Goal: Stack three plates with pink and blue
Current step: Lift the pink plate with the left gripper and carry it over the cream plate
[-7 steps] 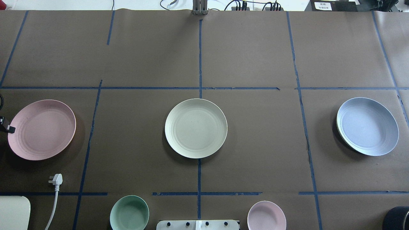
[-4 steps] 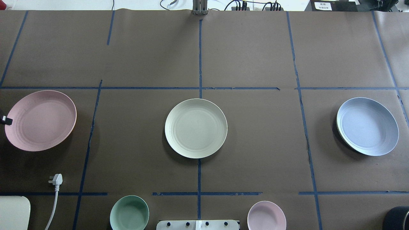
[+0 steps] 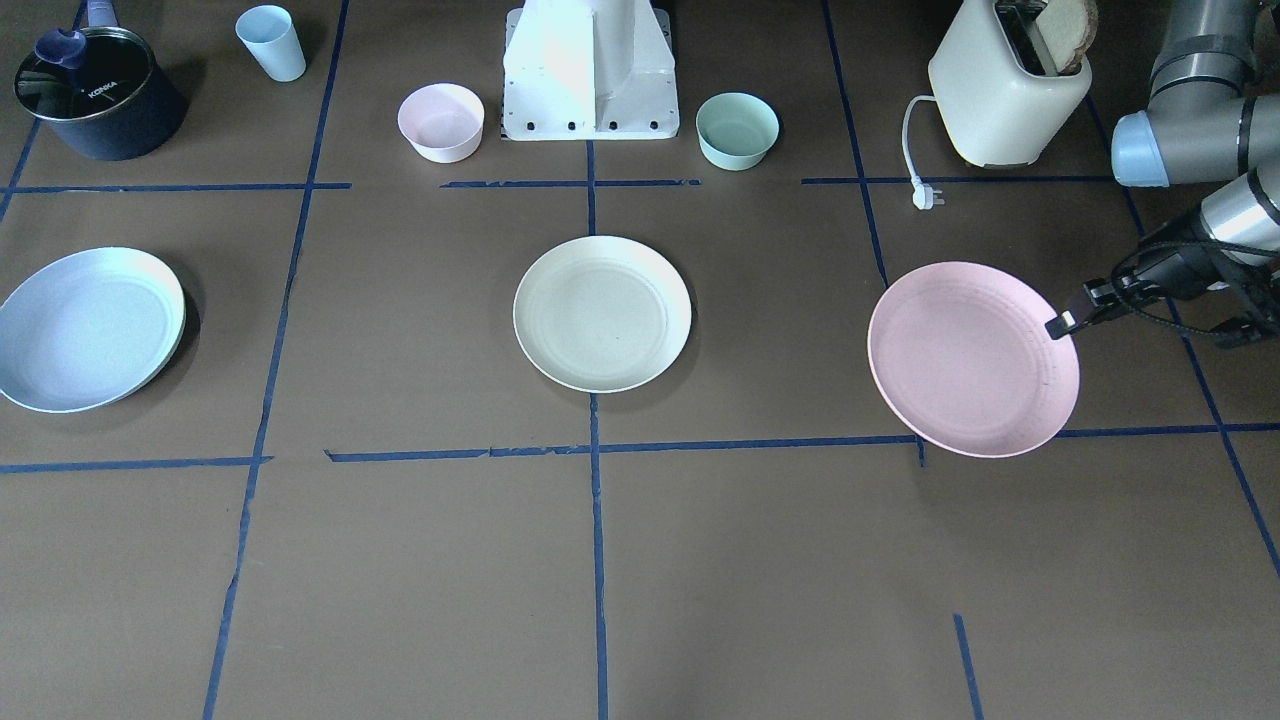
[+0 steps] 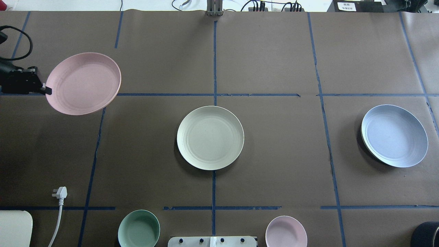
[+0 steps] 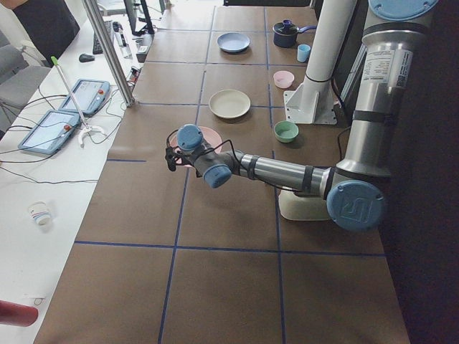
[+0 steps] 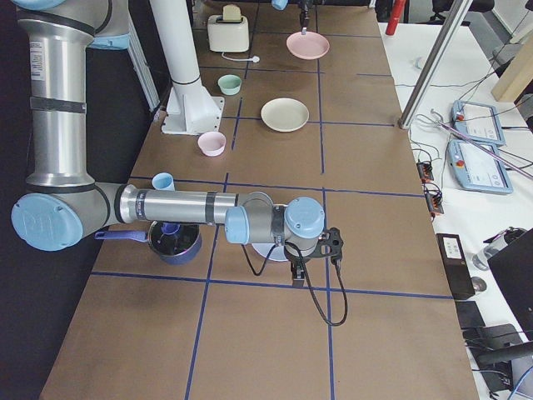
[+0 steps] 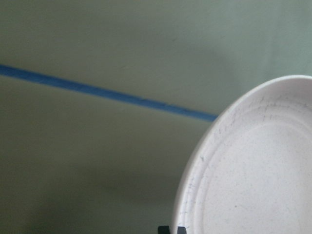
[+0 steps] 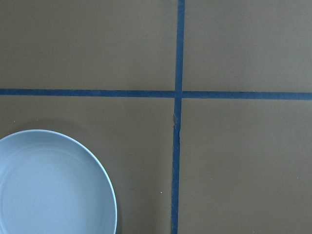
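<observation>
My left gripper [image 4: 44, 90] is shut on the left rim of the pale pink plate [image 4: 84, 83] and holds it in the air over the far-left part of the table. It shows at the right in the front view, gripper [image 3: 1062, 325] and plate [image 3: 972, 358], and in the left wrist view [image 7: 258, 170]. The cream-white plate [image 4: 210, 137] lies flat at the table's centre. The light blue plate [image 4: 394, 135] lies at the right, also in the right wrist view [image 8: 48, 185]. My right gripper [image 6: 296, 273] shows only in the exterior right view, near the blue plate; it is empty, but I cannot tell whether it is open.
A mint-green bowl [image 4: 139, 229] and a small pink bowl [image 4: 286, 231] stand beside the robot's base. A toaster [image 3: 1005, 90] with its loose plug [image 4: 61, 192] is near left. A dark pot [image 3: 95, 95] and a blue cup [image 3: 270, 42] are near right.
My left gripper has carried the pink plate up, away from the robot and toward the table's middle. The cream and blue plates have not moved.
</observation>
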Controlling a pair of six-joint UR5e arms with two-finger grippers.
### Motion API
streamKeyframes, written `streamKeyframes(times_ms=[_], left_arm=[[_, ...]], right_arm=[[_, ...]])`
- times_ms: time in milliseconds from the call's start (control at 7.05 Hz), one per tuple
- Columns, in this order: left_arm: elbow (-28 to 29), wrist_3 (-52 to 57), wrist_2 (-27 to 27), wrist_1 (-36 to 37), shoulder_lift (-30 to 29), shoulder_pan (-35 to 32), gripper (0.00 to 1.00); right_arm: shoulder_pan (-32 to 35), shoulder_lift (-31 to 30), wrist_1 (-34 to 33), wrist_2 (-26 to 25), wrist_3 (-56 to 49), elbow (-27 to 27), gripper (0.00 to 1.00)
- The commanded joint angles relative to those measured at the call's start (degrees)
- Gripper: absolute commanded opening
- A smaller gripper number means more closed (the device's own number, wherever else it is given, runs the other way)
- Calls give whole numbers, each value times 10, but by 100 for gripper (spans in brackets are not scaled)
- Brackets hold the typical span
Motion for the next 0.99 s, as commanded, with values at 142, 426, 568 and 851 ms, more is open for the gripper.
streamKeyframes(times_ms=[142,426,568,851], left_arm=[[-22,-189,114,3,-101,131,0],[-54,-283,183,18,-130,216,0],[-96,-285,238,80,-133,271,0],[-133,-286,314,134,-136,354,0]], right_arm=[[-26,0,157,2,146,-59,100],[-37,0,160,28,161,-59,100],[-38,1,160,39,175,-58,100],[-45,4,160,43,178,-57,100]])
